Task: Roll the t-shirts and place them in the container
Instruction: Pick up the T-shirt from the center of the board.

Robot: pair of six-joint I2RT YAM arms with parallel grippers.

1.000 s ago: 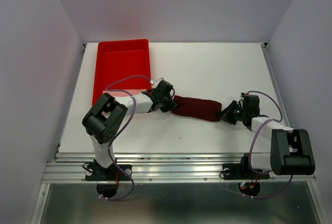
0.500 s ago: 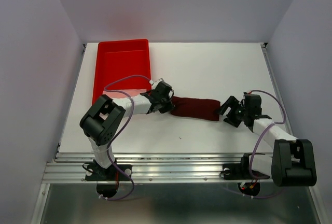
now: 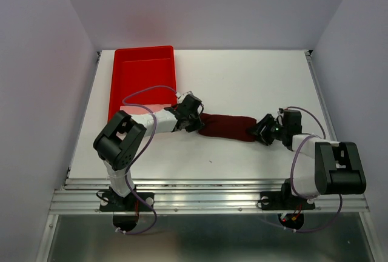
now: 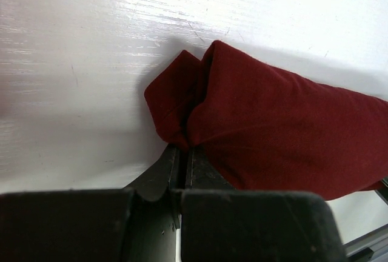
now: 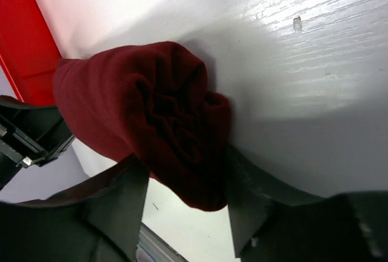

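The left jaws (image 4: 180,151) are pinching the shirt's (image 3: 227,127) left end while the right jaws (image 5: 185,180) are standing wide around the other, so uneven pulling is risking unrolling.

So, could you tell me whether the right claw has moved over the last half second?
Yes. The right claw has shifted slightly left at the right end of the rolled t-shirt.

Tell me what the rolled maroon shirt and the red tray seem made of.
Rolled dark maroon t-shirt: soft matte cloth, perhaps cotton knit; its ends crease and fold. Bright red rectangular tray: probably rigid plastic; smooth, evenly coloured, straight raised walls.
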